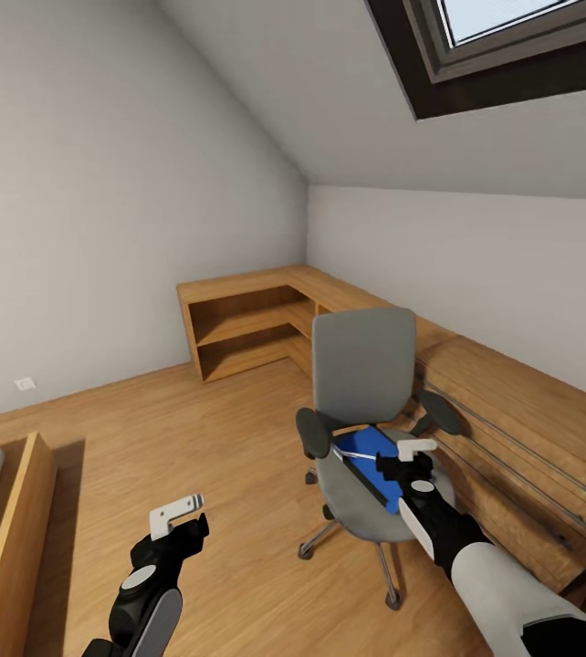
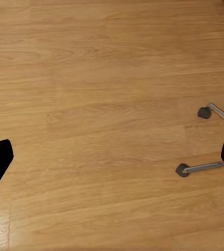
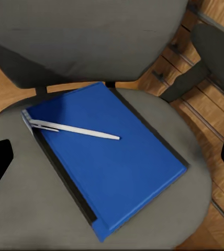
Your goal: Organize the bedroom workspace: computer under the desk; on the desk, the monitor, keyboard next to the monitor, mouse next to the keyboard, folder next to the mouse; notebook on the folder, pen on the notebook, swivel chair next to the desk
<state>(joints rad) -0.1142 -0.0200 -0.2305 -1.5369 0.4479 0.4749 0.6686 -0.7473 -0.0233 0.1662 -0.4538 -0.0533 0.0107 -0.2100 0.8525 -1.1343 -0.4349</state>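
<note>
No readable brand, label or writing anywhere. Light wood floor lies open left of the grey padded swivel chair; low light-wood cabinet sits close on its right. On the seat: bright blue flat folder over a dark edge, thin white pen on top. Right gripper hovers above, fingers spread wide, empty. Left gripper over bare floor, fingers likewise apart, empty.

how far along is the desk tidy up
Early. Nothing looks done: the folder and pen lie on the chair seat, a dark edge showing beneath the folder. In hand: the open right hand hovers over them. Left: moving everything to the desk.
</note>
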